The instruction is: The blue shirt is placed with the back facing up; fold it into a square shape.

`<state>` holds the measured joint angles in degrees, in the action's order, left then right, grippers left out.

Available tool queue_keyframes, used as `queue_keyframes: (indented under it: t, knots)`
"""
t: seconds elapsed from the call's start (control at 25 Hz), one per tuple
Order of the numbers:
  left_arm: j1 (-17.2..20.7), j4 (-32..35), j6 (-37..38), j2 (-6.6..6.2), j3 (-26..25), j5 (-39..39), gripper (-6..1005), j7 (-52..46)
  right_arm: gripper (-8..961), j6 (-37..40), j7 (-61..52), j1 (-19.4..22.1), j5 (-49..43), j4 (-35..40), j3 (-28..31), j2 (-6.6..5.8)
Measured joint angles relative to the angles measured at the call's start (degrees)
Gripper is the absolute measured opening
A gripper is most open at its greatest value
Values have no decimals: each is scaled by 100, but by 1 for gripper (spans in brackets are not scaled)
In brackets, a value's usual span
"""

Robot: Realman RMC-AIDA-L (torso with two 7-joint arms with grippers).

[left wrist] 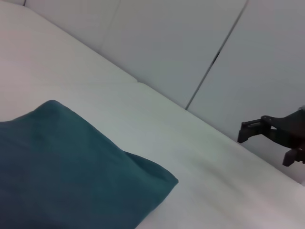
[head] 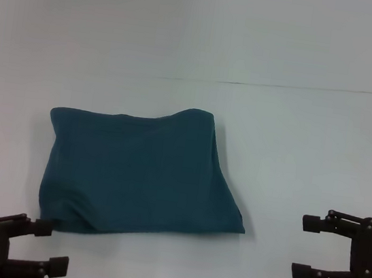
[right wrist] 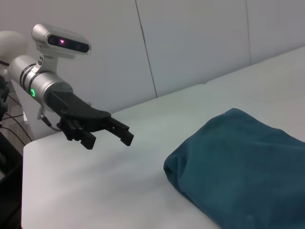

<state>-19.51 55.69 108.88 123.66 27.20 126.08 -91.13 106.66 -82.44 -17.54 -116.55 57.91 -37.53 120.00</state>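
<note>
The blue shirt (head: 137, 174) lies folded into a rough four-sided pad on the white table (head: 295, 146), plain side up and somewhat puffy, its near left corner rumpled. My left gripper (head: 52, 246) hovers open just off that near left corner, touching nothing. My right gripper (head: 303, 247) is open too, off to the right of the shirt's near right corner with a bare gap between them. The left wrist view has the shirt (left wrist: 66, 171) and the far-off right gripper (left wrist: 267, 143). The right wrist view has the shirt (right wrist: 248, 162) and the left gripper (right wrist: 108, 140).
A thin seam (head: 282, 87) runs across the table behind the shirt. Pale wall panels (right wrist: 190, 43) stand beyond the table's edge. The table's corner (right wrist: 28, 148) shows near the left arm.
</note>
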Motion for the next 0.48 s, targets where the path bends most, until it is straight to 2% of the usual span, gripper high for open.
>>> queue_keyframes:
  t: [0.48]
  knots:
    - [-9,-58,11,0,55,5,952,-2,936,-32,53,2,0,-125,0,-12]
